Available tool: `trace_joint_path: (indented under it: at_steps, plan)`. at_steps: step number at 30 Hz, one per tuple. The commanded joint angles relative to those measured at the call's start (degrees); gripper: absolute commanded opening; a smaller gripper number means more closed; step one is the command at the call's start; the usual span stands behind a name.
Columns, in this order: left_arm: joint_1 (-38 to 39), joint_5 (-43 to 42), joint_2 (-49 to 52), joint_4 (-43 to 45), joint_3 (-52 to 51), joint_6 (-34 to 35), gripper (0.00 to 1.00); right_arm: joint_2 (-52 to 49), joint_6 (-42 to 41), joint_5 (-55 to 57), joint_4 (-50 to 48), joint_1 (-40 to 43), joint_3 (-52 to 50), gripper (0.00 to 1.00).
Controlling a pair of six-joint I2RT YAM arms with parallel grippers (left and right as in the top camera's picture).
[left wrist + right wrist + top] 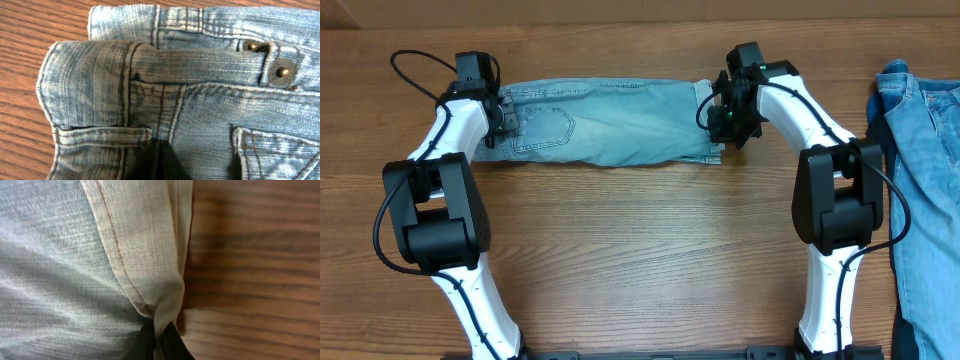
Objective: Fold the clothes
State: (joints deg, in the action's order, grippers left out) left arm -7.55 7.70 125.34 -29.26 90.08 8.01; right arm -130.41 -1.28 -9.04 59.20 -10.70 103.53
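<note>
Pale denim: the shorts (610, 122) lie flat along the far side of the worktop (640, 260), seemingly doubled leg on leg, with the waistband (95, 82) to the left and the hem (145, 255) to the right.
Left hand (498, 118): clenched on the waistband edge, with the rivets (282, 71) off to one side.
Right hand (728, 120): clenched on the stitched hem, the cloth bunched in its grip.
Step in hand: probably pulling the shorts straight and flat by their ends. Pull both ends evenly, draw the hem away from the waistband and lay the edges straight — let go only once the cloth rests flat.
Risk: thick seams may slip from a thin pinch.
Surface: smooth bare wood grain, with open room in front for the fold.
Beside: deeper-blue denim (925, 150) at the right edge — well apart from the shorts.
</note>
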Motion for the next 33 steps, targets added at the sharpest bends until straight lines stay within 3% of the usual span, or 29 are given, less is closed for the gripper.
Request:
trace_joint_path:
  at_steps: [1, 6, 10, 11, 12, 14, 15, 18, 22, 28, 33]
  plan:
    - [-1.53, 1.64, 0.92, -0.72, -0.94, -1.79, 0.06, -1.31, 0.2, 7.08, 3.02, 0.48, 9.81, 0.33]
    - [-1.53, 1.29, 0.92, -1.62, -0.94, -1.79, 0.1, -1.31, 0.42, 6.78, 1.09, 0.48, 19.52, 0.65]
    - [-1.53, 1.25, 0.92, -1.86, -0.94, -1.57, 0.11, -1.77, 2.78, 1.14, -8.98, 0.48, 16.98, 0.68]
    - [-1.57, 1.27, 0.92, -2.05, -0.94, -1.6, 0.11, -2.03, 3.45, -0.72, -11.43, 0.48, 16.0, 0.65]
    - [-1.53, 1.25, 0.92, -2.1, -0.94, -1.57, 0.11, -2.36, 5.11, -4.5, -11.78, 0.42, 15.98, 0.54]
    - [-1.49, -1.33, 0.92, -1.64, -0.87, -1.6, 0.04, -2.86, 6.23, -8.81, -11.78, -0.46, 15.98, 0.08]
    - [-1.46, -6.27, 0.87, -1.6, 0.26, -1.57, 0.04, -3.3, 6.23, -8.66, -12.0, -1.6, 15.98, 0.04]
    - [-1.03, -19.45, 0.11, -7.65, 10.64, 1.88, 0.04, -3.61, 7.19, -8.63, -12.0, -5.18, 16.0, 0.04]
    - [1.88, -22.75, 0.11, -16.61, 22.53, 2.23, 0.04, -3.96, 7.72, -5.16, -10.93, -9.97, 15.98, 0.04]
    - [9.53, -22.05, 0.28, -18.67, 20.09, -7.02, 0.04, -7.45, 8.83, -4.5, -11.23, -14.34, 15.76, 0.04]
    - [11.37, -18.18, 1.66, -15.21, 16.68, -7.43, 0.04, -11.8, 8.83, -0.07, -12.35, -14.08, 15.76, 0.04]
